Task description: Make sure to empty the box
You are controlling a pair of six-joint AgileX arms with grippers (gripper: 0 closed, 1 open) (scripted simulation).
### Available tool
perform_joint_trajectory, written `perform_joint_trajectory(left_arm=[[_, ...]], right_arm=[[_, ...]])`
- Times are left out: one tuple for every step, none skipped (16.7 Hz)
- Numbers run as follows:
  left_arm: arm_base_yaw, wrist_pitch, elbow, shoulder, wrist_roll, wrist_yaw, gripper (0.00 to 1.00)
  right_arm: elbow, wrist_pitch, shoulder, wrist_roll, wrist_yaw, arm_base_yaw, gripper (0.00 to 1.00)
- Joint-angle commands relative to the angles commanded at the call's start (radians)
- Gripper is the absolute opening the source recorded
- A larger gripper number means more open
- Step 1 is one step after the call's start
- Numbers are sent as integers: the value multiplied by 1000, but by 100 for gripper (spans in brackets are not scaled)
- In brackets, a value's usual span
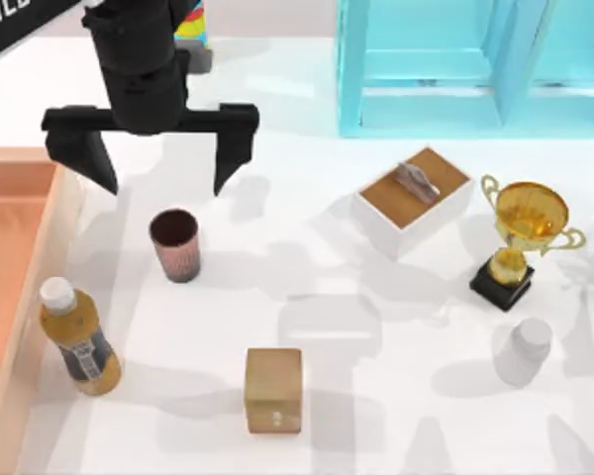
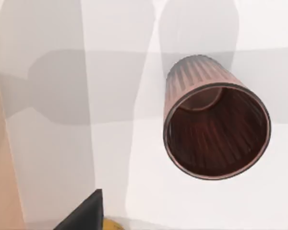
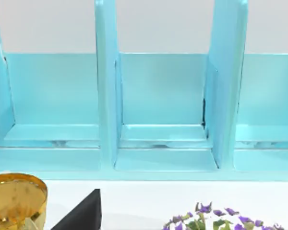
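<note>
The box [image 1: 51, 233] is a big wooden crate at the table's left edge, with an orange-brown floor and pale walls, cut off by the picture's edge. The part of its floor that shows carries nothing. My left gripper [image 1: 161, 163] hangs open above the table just right of the box's far corner, nothing between its fingers [image 1: 91, 158]. A ribbed dark-red cup [image 1: 175, 244] stands upright right below it, also the cup [image 2: 216, 129] in the left wrist view. An orange-drink bottle [image 1: 77, 336] stands on the table against the box's outer wall. My right arm is parked, its wrist view facing the cyan shelf [image 3: 163, 110].
A tan cube block [image 1: 273, 389] sits front centre. A white box with a brown handled lid [image 1: 413, 198], a gold trophy [image 1: 523, 237] and a pale white bottle [image 1: 523, 351] stand on the right. The cyan shelf [image 1: 475, 64] lines the back right.
</note>
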Motion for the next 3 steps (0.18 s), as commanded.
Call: perform_joint_trajectory(left_arm=[[0, -31, 30, -5, 0, 0, 100], [0, -50, 49, -9, 0, 0, 100], [0, -59, 58, -12, 0, 0, 100]], right_arm=[[0, 0, 0, 0, 0, 0, 100], [0, 0, 0, 0, 0, 0, 100], [0, 0, 0, 0, 0, 0, 100]])
